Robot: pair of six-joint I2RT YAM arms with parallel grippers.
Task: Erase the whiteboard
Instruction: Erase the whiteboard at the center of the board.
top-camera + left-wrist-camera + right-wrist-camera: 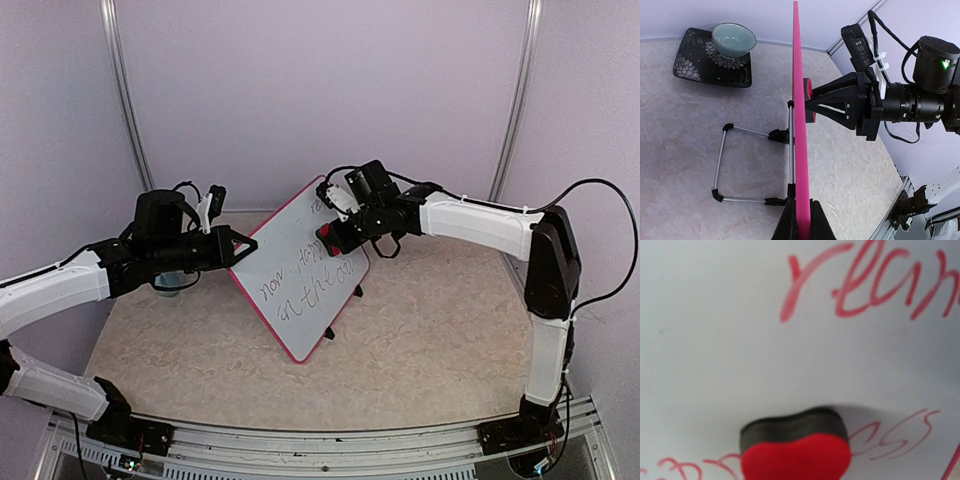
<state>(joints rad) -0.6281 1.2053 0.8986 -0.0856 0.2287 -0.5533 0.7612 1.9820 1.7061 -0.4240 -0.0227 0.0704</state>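
At centre of the top view the whiteboard (300,280) stands tilted on its wire stand (740,165), my left pincer (801,222) clenched on its pink frame edge, my right pincer (332,238) grasping the red eraser (795,452) against the written face. Risk, as I judge it: too hard a push could slide the frame out of my left grip or fold the stand; too light leaves lettering (875,285) behind.

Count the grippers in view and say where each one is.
2. The left gripper is shut on the whiteboard at its left edge in the top view. The right gripper holds a red eraser against the board's written face.
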